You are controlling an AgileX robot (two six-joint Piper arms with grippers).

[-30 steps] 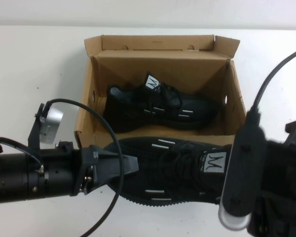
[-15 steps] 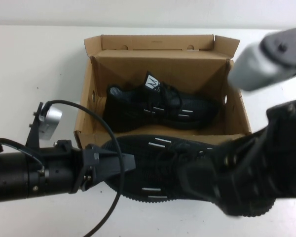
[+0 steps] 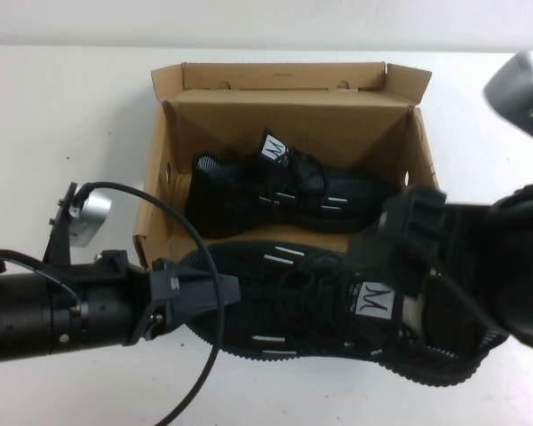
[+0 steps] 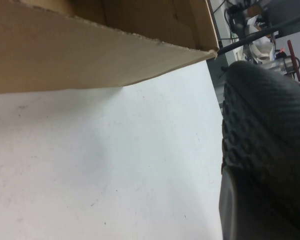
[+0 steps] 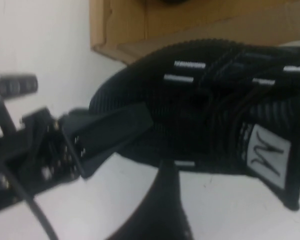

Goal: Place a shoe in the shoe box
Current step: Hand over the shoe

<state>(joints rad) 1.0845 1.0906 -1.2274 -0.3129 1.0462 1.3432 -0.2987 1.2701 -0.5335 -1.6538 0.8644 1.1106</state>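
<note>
Swinging clear of the shoe's tongue, the right arm now sits at the heel end. At the surface's near edge, the left gripper [image 3: 215,293] has its fingers clamped on the toe of the shoe [image 3: 311,306], which is held in the air just outside the shoe box [image 3: 160,151]. A second sneaker [image 3: 284,191] rests inside. The right gripper [image 3: 409,266] reaches the heel; its finger state cannot be told.
</note>
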